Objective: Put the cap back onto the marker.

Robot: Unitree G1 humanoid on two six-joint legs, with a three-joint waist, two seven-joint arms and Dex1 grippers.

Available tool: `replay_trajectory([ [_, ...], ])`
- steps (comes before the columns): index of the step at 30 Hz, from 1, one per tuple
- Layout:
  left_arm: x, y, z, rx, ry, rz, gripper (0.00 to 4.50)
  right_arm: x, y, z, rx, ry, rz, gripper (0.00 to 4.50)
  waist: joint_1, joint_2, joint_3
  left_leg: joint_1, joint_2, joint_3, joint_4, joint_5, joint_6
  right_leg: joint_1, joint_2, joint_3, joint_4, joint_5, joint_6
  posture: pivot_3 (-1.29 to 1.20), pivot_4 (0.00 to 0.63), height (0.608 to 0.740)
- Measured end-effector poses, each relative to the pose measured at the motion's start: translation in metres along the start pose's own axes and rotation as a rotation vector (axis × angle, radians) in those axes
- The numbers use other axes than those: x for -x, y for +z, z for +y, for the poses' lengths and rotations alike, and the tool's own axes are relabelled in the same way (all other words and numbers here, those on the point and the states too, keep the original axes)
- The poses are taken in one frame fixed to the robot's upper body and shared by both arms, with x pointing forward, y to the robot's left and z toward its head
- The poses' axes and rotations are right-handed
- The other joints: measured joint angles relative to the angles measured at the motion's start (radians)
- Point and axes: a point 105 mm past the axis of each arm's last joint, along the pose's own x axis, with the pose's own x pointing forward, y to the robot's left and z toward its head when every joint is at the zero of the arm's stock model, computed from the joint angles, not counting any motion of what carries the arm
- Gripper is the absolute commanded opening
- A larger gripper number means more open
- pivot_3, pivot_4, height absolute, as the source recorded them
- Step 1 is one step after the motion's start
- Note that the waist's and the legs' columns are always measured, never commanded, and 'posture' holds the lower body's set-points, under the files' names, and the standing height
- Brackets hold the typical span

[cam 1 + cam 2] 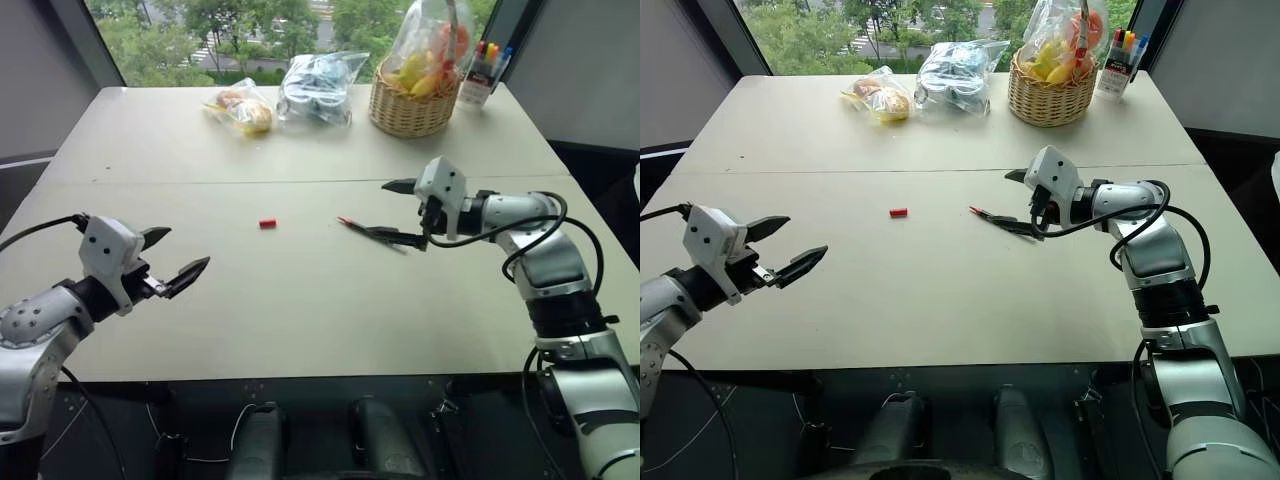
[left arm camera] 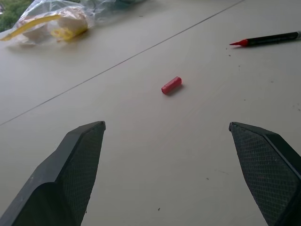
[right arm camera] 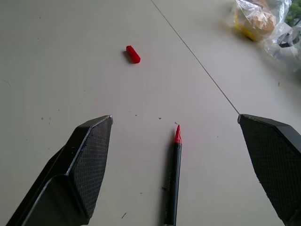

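Note:
The cap (image 1: 267, 223) is a tiny red cylinder lying on the beige table (image 1: 300, 320), near its middle. To its right lies the marker (image 1: 370, 231), a thin dark stick with its bare red tip pointing toward the cap. My right gripper (image 1: 395, 212) hovers open well above the table; in the right wrist view the marker (image 3: 173, 179) lies between the spread fingers. My left gripper (image 1: 185, 250) is open and empty near the table's front left, facing the cap (image 2: 171, 85) from a distance.
At the table's far edge stand a wicker basket (image 1: 410, 105) of wrapped fruit, a clear cup of coloured markers (image 1: 483, 70), and two plastic bags (image 1: 240, 110) (image 1: 318, 88). A seam (image 1: 200, 181) crosses the tabletop behind the cap.

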Motion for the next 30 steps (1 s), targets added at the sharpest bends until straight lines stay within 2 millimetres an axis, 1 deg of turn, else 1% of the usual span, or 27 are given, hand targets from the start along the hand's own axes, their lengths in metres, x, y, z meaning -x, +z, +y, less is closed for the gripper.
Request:
replay_trajectory([
  [10,-0.004,-0.003,-0.004,0.019,-0.009,-0.007,4.38,0.0,0.0,0.0,-0.001,0.001,0.0,4.43,0.0,0.0,0.0,0.0,0.0,0.0,0.0,0.0,0.0,0.0,0.0,0.0,0.0,0.0,0.0,0.0,0.15,0.74],
  [15,-0.006,-0.006,0.002,0.031,-0.003,-0.007,4.38,0.0,-0.001,0.003,0.0,0.003,0.001,4.43,0.0,0.0,0.0,0.0,0.0,0.0,0.0,0.0,0.0,0.0,0.0,0.0,0.0,0.0,0.0,0.0,0.15,0.74],
  [18,-0.01,-0.003,0.008,0.028,-0.003,-0.033,4.38,0.0,-0.002,0.004,-0.006,0.001,0.005,4.43,0.001,0.0,0.0,0.0,0.0,0.0,0.0,0.0,0.0,0.0,0.0,0.0,0.0,0.0,0.0,0.0,0.15,0.74],
  [24,-0.024,-0.009,0.012,0.03,-0.045,-0.032,4.38,0.001,-0.003,0.007,-0.01,-0.005,0.008,4.43,0.002,0.0,0.0,0.0,0.0,0.0,0.0,0.0,0.0,0.0,0.0,0.0,0.0,0.001,0.002,0.0,0.15,0.74],
  [30,-0.051,-0.004,0.017,0.051,-0.107,-0.088,4.38,0.002,-0.005,0.007,-0.011,-0.021,0.011,4.43,0.003,0.0,0.0,0.0,0.0,0.0,0.0,0.0,0.0,0.0,0.0,0.0,0.0,0.002,0.003,0.0,0.15,0.74],
])
